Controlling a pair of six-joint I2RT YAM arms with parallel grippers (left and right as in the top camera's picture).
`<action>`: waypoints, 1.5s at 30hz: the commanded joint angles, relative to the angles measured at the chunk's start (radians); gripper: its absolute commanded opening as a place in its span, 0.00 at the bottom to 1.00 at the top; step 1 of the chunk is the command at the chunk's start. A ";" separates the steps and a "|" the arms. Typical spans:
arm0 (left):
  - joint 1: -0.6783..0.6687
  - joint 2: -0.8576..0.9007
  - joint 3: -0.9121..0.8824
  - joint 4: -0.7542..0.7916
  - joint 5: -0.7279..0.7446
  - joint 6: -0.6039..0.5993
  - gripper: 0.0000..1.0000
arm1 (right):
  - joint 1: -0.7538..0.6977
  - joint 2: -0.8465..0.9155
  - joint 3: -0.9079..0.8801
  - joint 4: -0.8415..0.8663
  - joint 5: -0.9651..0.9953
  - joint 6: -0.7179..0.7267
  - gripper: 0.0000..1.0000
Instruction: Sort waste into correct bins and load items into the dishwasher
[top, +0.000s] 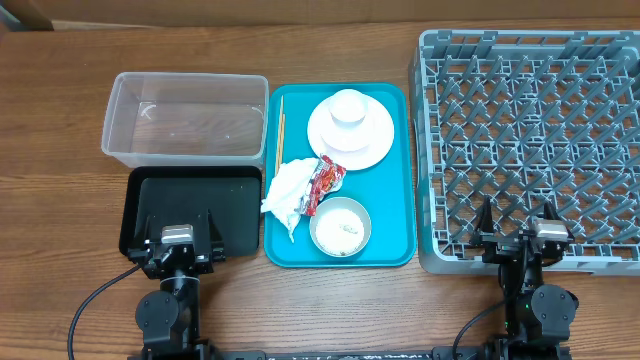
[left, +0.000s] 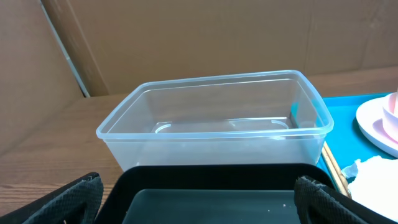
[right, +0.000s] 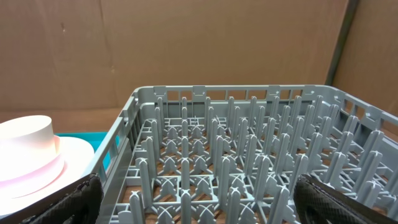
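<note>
With the left gripper (top: 180, 225) and right gripper (top: 517, 212) both wide and empty, the crumpled white tissue (top: 285, 190), lying by the teal tray's (top: 405, 180) left edge against the red wrapper (top: 322, 182), looks light and soft, probably best pinched at its bunched middle.

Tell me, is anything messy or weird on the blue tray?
A bit messy: a crumpled tissue and a red wrapper lie loose on the teal tray beside the bowl, which has rice grains inside. Nothing looks broken.
</note>
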 joint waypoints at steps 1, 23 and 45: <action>0.005 -0.003 -0.004 0.004 0.022 0.022 1.00 | -0.002 -0.007 -0.010 0.003 0.009 -0.006 1.00; 0.004 0.027 0.309 -0.145 0.362 -0.457 1.00 | -0.002 -0.007 -0.010 0.003 0.009 -0.006 1.00; 0.004 1.148 1.385 -1.066 0.885 -0.367 1.00 | -0.002 -0.007 -0.010 0.003 0.009 -0.006 1.00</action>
